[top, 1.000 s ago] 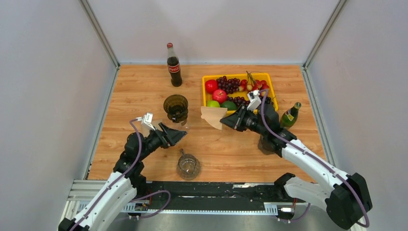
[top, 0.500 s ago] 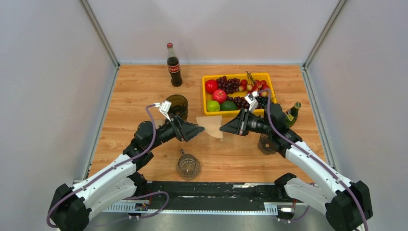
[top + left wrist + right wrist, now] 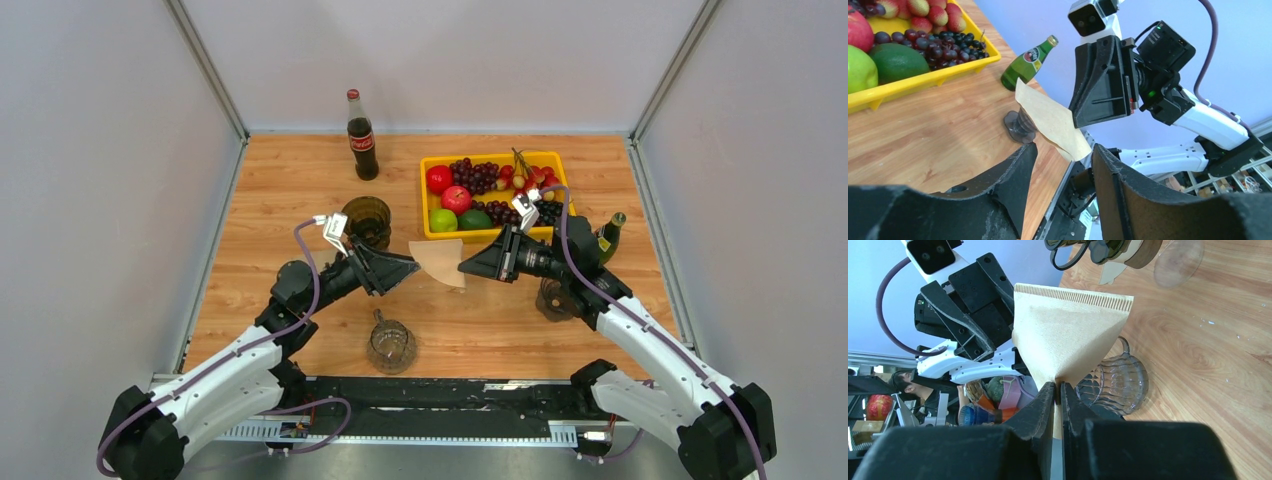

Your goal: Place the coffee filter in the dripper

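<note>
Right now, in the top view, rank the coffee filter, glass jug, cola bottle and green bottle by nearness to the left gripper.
1. coffee filter, just right of the left gripper
2. glass jug, near edge
3. cola bottle, far edge
4. green bottle, far right

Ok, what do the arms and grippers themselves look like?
The left arm and right arm have white shells and black joints, with a purple cable looping along each and a small white camera block at each wrist. The left gripper and right gripper are black wedges with two flat tapering fingers.
</note>
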